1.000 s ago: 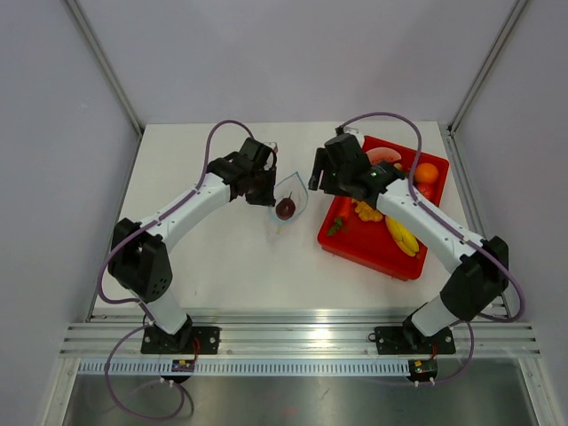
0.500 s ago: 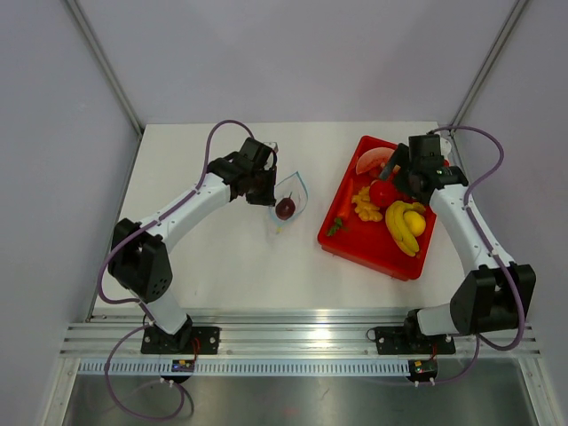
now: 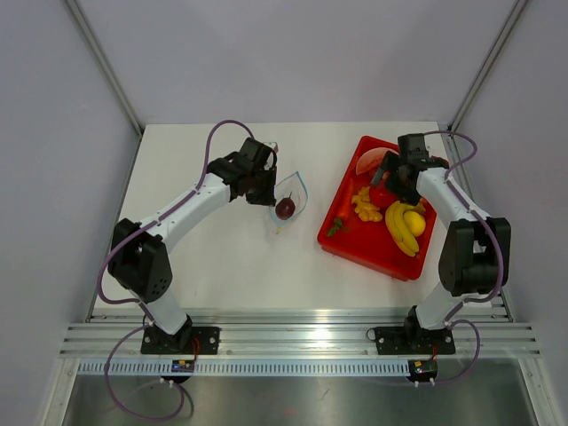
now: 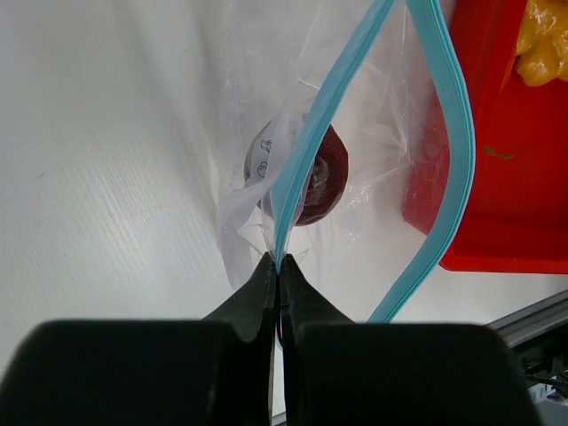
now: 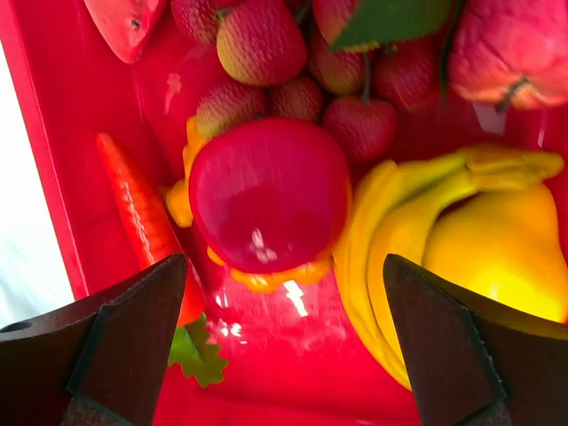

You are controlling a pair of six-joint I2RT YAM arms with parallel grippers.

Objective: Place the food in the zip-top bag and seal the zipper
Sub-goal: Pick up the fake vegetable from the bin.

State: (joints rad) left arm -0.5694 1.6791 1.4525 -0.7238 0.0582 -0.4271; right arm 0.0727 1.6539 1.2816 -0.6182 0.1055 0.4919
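Observation:
The clear zip-top bag (image 3: pixel 290 197) (image 4: pixel 373 98) lies on the white table with its mouth gaping. Its light blue zipper (image 4: pixel 446 115) curves in two strips. My left gripper (image 3: pixel 266 190) (image 4: pixel 278 259) is shut on the near end of the zipper strip. A dark purple round fruit (image 3: pixel 286 209) (image 4: pixel 324 177) sits inside the bag. My right gripper (image 3: pixel 389 183) (image 5: pixel 284 266) hangs open over the red tray, fingers wide apart and holding nothing. The glossy red tomato-like fruit (image 5: pixel 269 195) lies just ahead of and between its fingertips.
The red tray (image 3: pixel 373 248) at the right holds a banana (image 3: pixel 401 232) (image 5: pixel 399 231), a yellow fruit (image 5: pixel 497 240), a carrot (image 5: pixel 133 204), strawberries (image 5: pixel 257 40) and a watermelon slice (image 3: pixel 368 161). Aluminium rails run along the table's near edge.
My right arm swung from beside the bag to over the tray, its jaws spreading wide, and settled above the red fruit. The left gripper and bag stayed put.

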